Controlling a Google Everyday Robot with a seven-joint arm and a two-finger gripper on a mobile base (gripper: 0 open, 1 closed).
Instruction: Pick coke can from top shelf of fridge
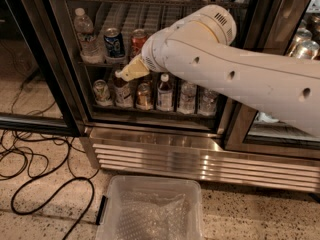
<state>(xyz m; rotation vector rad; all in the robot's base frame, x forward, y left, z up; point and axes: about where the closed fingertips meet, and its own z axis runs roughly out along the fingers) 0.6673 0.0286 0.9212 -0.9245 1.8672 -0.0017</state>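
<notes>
Cream pincer is hovering centre-left at the fridge wire racks, just below the red cylindrical coke can. Open or closed: can't tell. Smooth white arm is reaching in from the right.
</notes>
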